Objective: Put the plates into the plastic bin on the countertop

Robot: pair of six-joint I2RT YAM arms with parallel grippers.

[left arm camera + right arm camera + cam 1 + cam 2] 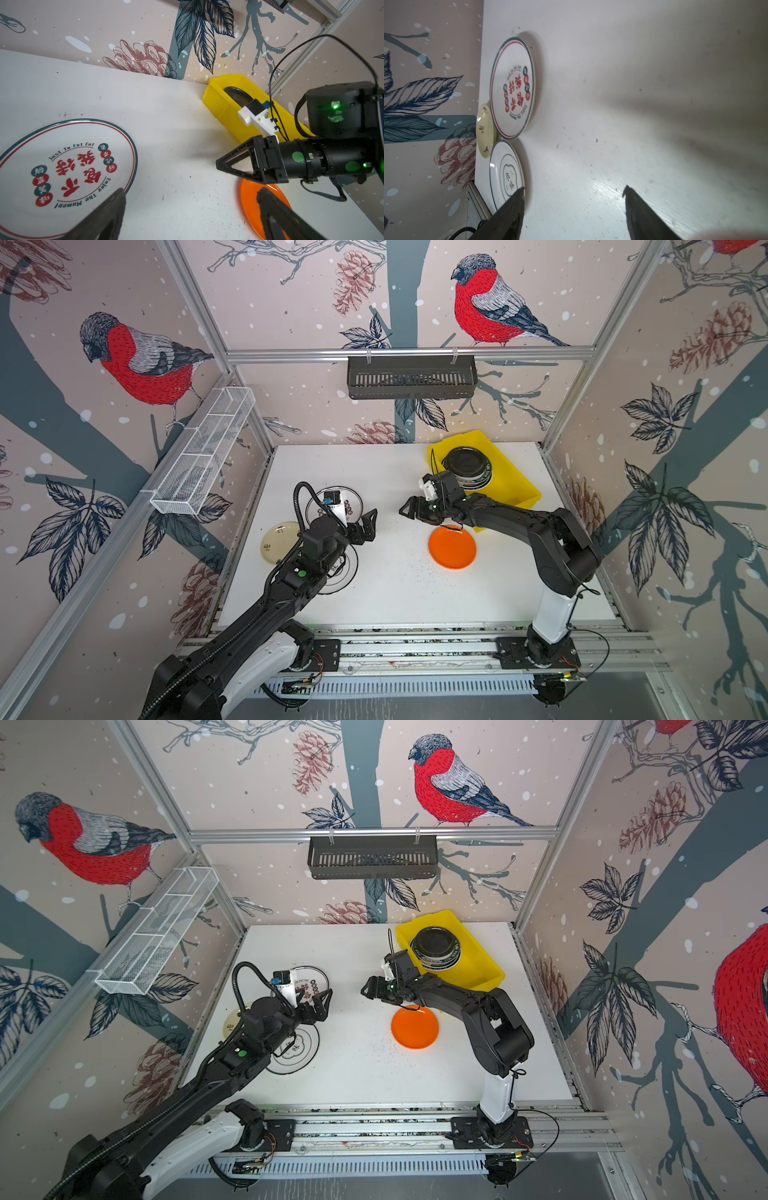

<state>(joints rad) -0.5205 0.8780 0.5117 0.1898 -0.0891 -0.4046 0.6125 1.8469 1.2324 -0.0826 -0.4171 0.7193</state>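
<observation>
Inward, left arm, right arm reach; jaws spread.

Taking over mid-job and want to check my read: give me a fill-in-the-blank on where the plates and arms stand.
1. The topmost plate in the plastic bin is ____.
2. The lone plate on the countertop beside the bin is ____.
3. Counting the cream plate, ____ plates lie on the countertop's left side.
4. The left gripper and right gripper both have jaws ____.
Missing words: black; orange; three; open.
</observation>
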